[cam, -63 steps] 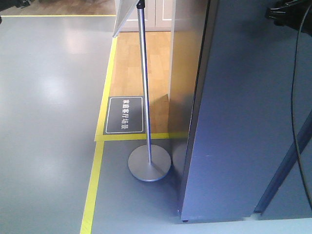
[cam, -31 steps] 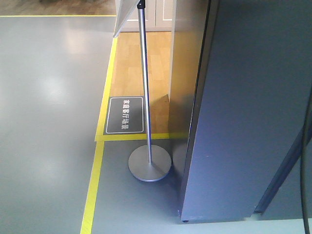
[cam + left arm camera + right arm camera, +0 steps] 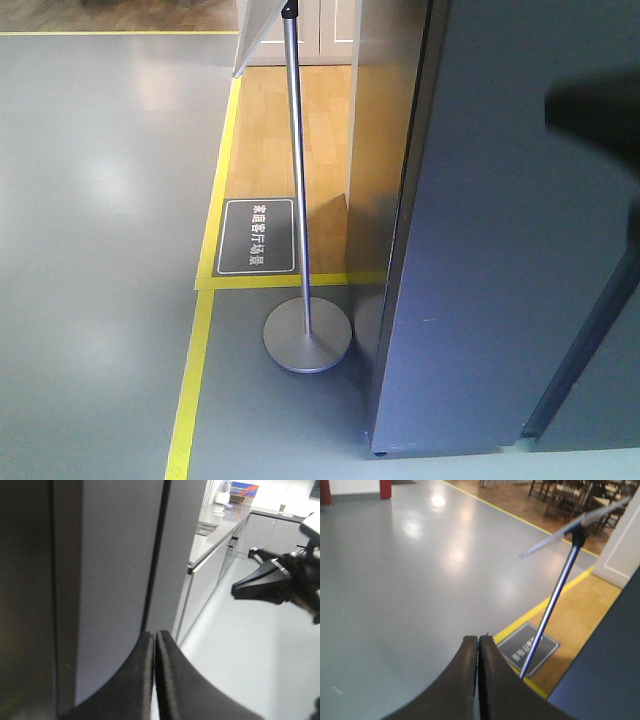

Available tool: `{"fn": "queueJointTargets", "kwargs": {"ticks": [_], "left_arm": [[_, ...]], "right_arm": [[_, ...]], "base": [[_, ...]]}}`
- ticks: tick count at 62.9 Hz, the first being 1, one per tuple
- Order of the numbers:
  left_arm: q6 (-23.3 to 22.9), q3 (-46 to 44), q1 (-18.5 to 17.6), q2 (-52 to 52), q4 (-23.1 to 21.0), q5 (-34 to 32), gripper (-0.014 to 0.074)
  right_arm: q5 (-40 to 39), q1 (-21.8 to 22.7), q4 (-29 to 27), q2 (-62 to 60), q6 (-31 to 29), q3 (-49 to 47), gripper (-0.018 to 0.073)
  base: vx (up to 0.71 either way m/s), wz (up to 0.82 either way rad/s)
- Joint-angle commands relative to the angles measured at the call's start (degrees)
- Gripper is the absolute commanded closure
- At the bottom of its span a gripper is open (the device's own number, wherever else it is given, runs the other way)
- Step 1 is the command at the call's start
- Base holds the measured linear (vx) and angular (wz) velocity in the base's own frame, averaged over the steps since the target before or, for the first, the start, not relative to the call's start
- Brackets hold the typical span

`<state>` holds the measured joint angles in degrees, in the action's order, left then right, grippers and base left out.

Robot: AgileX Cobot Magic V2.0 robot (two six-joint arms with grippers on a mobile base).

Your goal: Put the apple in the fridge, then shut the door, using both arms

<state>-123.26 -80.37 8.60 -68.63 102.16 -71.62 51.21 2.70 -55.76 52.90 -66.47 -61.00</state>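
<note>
The apple is out of view in every frame. The fridge (image 3: 480, 250) fills the right of the front view as tall dark grey panels, and none of its white inside shows. In the left wrist view its panels (image 3: 115, 555) stand close ahead with a dark vertical seam between them. I cannot tell which panel is the door. My left gripper (image 3: 156, 633) is shut with nothing in it, just in front of that seam. My right gripper (image 3: 478, 638) is shut and empty too, held above the grey floor. Its black tip (image 3: 242, 586) shows at the right of the left wrist view.
A metal sign stand (image 3: 300, 250) with a round base (image 3: 307, 338) stands just left of the fridge, by a dark floor plaque (image 3: 257, 236) and yellow floor tape (image 3: 193, 380). A grey counter cabinet (image 3: 210, 565) runs off beyond the fridge. A dark blur (image 3: 595, 110) of an arm hangs at upper right.
In the front view a black gripper at the top right left the frame, then a cable showed at the right edge. Now a dark blurred arm part sits at the upper right.
</note>
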Motion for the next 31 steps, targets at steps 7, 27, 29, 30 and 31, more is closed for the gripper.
{"fn": "queueJointTargets", "kwargs": {"ticks": [7, 27, 29, 30, 31], "left_arm": [[3.37, 24.26, 0.07, 14.22, 0.25, -2.48, 0.0604], [8.44, 57.41, 0.07, 28.26, -4.52, 19.10, 0.0604], [8.44, 58.46, 0.07, 28.65, -5.05, 19.95, 0.0604], [8.44, 59.04, 0.07, 28.89, -5.34, 20.46, 0.0604], [8.44, 59.31, 0.07, 29.01, -5.56, 20.75, 0.0604]], "right_arm": [[-6.44, -0.03, -2.45, -13.80, -1.37, 21.43, 0.0564], [-13.15, -0.03, -2.17, -26.90, -1.55, 41.37, 0.0563], [-13.14, -0.03, -2.46, -27.43, -1.55, 41.31, 0.0563], [-13.14, -0.03, -3.03, -27.61, -1.55, 41.31, 0.0563], [-13.14, -0.03, -3.43, -27.75, -1.55, 41.31, 0.0563]], "base": [[0.00, 0.00], [0.00, 0.00], [0.00, 0.00], [0.00, 0.00], [0.00, 0.00]]}}
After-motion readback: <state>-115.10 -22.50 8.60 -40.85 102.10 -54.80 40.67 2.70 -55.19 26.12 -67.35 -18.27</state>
